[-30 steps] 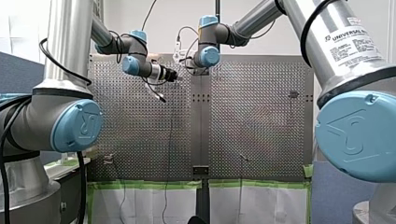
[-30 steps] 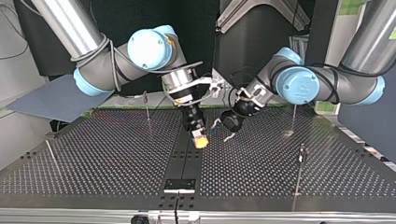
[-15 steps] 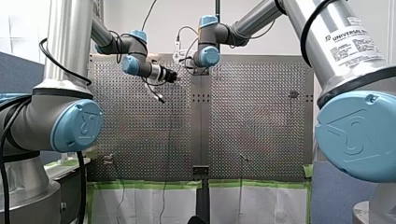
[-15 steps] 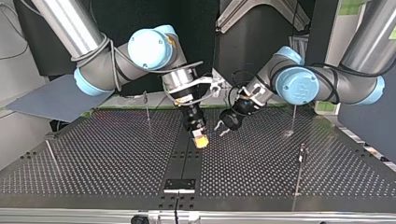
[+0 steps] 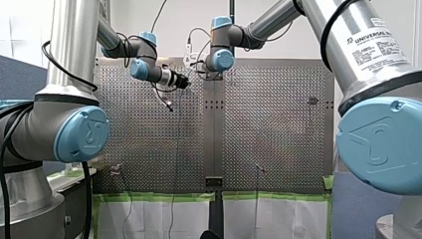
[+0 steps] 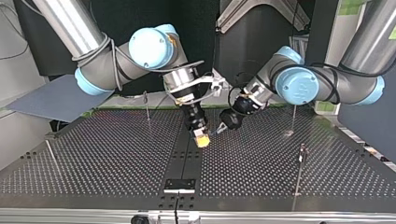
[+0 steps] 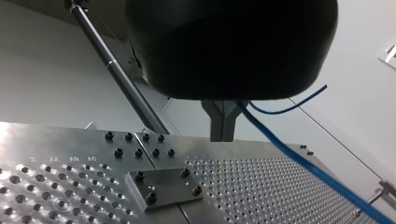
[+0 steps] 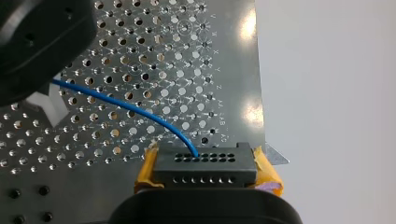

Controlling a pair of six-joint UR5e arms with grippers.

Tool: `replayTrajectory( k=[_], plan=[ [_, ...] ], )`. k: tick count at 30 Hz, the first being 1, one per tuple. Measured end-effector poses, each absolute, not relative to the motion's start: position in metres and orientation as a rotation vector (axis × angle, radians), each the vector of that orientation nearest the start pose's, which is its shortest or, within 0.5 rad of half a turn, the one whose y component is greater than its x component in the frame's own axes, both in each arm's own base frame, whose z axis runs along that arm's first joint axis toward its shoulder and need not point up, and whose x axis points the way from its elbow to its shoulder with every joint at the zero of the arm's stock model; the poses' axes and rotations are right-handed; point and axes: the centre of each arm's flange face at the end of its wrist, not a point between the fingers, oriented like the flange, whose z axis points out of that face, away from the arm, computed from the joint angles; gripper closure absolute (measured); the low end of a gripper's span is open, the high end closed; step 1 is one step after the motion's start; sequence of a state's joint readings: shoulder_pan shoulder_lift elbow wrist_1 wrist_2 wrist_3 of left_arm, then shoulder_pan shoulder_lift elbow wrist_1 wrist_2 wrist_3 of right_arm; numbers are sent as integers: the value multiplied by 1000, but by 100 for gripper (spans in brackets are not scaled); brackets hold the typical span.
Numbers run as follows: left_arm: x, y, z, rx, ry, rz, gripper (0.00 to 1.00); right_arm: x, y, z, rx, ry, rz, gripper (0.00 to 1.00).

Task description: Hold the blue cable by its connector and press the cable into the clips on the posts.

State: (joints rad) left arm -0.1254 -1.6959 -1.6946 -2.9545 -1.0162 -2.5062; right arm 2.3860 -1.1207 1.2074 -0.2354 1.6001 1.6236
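1. Left wrist view first: the robot's left gripper (image 7: 223,122) has its metal fingers (image 7: 214,122) pressed flat together. The blue cable (image 7: 303,163) comes out right at them, so the gripper is closed on the cable, by the look of it
2. From those fingers one stretch of cable runs thick towards the camera and a thinner loop curls off to the side
3. Same view: the bolted plate (image 7: 166,186) lies on the perforated table (image 7: 261,186), and the shut fingers hang above the table just beyond the plate
4. Now the right wrist view, the only one to show this: the black connector (image 8: 205,161) sits squarely between the yellow pads (image 8: 270,176) of the right gripper (image 8: 208,173), clamped on both sides
5. The cable leaves the connector's upper face and arcs over the table to the left gripper's black body, so the task's cable spans both grippers
6. The top view puts the pair together: the right gripper is high over the table's middle strip, straight beyond the plate. The left gripper is just beside it, tips angled down towards the yellow pads
7. Thin posts (image 6: 300,161) stand well out to either side of the plate, apart from both grippers
8. Front view: the right gripper's fingers are hidden behind its own wrist, and the left gripper shows as a black stub pointing at the middle strip, far beyond the plate
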Motion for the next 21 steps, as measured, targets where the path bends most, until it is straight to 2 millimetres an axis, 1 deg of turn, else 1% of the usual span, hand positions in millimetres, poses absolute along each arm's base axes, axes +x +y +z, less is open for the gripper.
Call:
replayTrajectory(
  k=[6,13,18,21],
  plan=[
    [487,-242,382,-252,1753,-1176,99,591,-377,427,1606,-720,1908,100],
    [483,-236,382,-269,1776,-1077,99,591,-377,426,1608,-718,1906,100],
    [479,-231,392,-259,1753,-1008,99,592,-377,426,1609,-717,1906,100],
    [475,-228,404,-245,1723,-969,99,592,-376,426,1610,-716,1906,100]
  ],
)
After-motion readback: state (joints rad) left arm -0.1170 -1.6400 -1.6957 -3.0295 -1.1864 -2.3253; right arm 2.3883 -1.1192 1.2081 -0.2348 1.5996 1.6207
